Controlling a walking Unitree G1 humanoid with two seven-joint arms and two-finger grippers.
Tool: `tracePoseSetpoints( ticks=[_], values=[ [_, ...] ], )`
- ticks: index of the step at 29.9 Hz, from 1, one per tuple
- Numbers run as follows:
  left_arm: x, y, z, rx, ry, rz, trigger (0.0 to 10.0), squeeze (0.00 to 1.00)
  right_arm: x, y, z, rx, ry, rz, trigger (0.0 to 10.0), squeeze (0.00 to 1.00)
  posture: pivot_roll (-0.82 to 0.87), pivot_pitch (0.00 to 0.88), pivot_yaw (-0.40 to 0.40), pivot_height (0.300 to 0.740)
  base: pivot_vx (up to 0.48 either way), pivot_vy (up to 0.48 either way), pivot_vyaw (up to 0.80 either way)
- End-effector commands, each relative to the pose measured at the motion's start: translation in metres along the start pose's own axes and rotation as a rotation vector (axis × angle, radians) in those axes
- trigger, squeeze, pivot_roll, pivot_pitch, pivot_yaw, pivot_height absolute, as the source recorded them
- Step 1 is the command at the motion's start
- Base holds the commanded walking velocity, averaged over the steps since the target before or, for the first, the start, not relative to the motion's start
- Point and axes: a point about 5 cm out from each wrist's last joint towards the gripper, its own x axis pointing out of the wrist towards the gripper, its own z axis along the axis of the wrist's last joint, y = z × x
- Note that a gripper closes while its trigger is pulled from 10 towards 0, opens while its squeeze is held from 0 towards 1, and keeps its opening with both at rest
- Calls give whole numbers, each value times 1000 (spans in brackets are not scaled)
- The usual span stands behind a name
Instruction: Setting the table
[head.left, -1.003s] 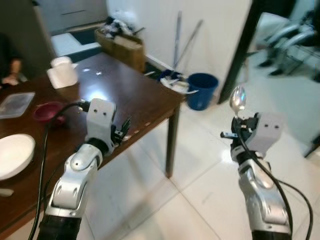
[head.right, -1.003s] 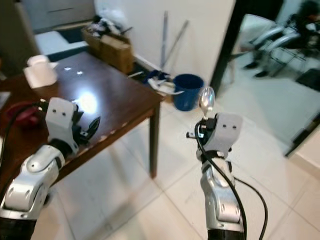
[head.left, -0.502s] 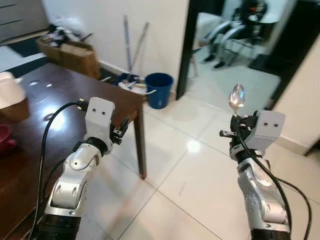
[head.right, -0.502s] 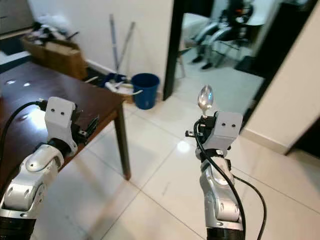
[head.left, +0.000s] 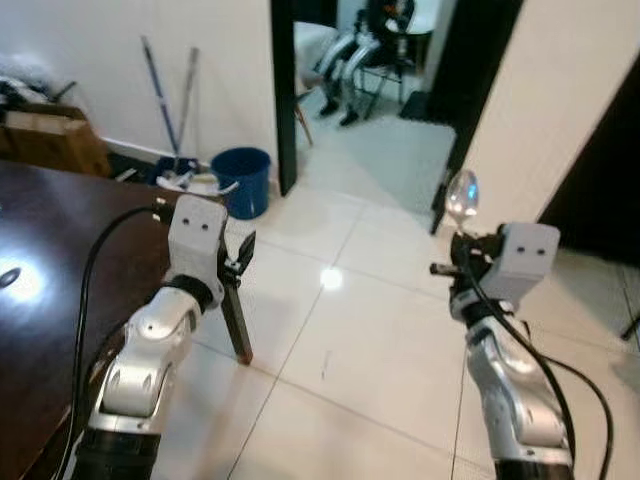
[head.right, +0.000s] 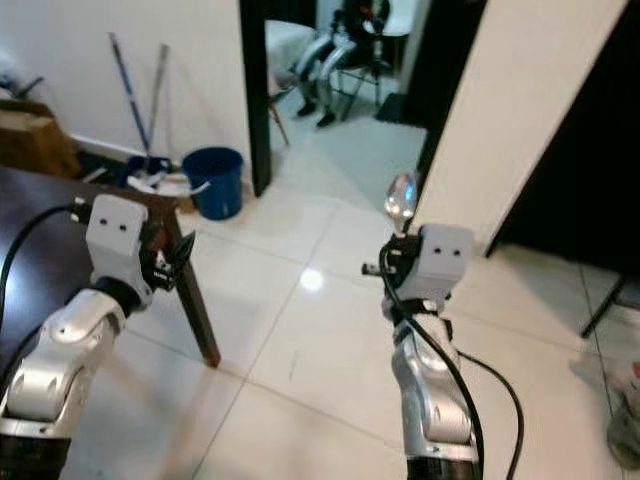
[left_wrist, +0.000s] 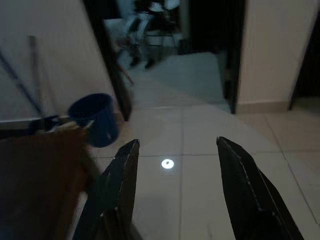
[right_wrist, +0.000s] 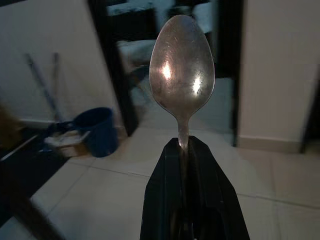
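A metal spoon (head.left: 461, 194) stands upright, bowl up, with my right gripper (head.left: 463, 262) shut on its handle; it is held over the white tiled floor. The spoon's bowl (right_wrist: 182, 64) rises above the closed black fingers (right_wrist: 165, 200) in the right wrist view. My left gripper (head.left: 243, 258) is open with nothing between its fingers (left_wrist: 120, 190), raised beside the corner of the dark wooden table (head.left: 60, 270). The table runs off the left edge of the head views.
A blue bucket (head.left: 243, 180) with rags beside it stands by the white wall, two mop handles (head.left: 165, 95) leaning above it. A cardboard box (head.left: 45, 145) sits at far left. An open doorway (head.left: 365, 70) shows chairs beyond. White tiled floor (head.left: 350, 360) spreads ahead.
The whole view has swung right: the table with its dishes has slid off to the left and the doorway and a dark wall have come into view. Both grippers hold as before.
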Motion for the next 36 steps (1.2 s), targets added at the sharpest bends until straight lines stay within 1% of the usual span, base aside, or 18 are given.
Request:
tracePoseSetpoints(
  ticks=[1,33,36],
  values=[
    [0,0,-3,3,10,4,10000,0,0,-2,1,4,-2,-9,10000,0,-26,0,95,740,0,0,-800],
    [1,-1,-3,-3,11,8,10000,0,1,-1,0,7,4,-4,10000,0,-22,0,91,740,0,0,-800],
    [1,0,-4,-14,15,12,10000,0,1,-1,0,8,3,-4,10000,0,-22,0,91,740,0,0,-800]
  ],
)
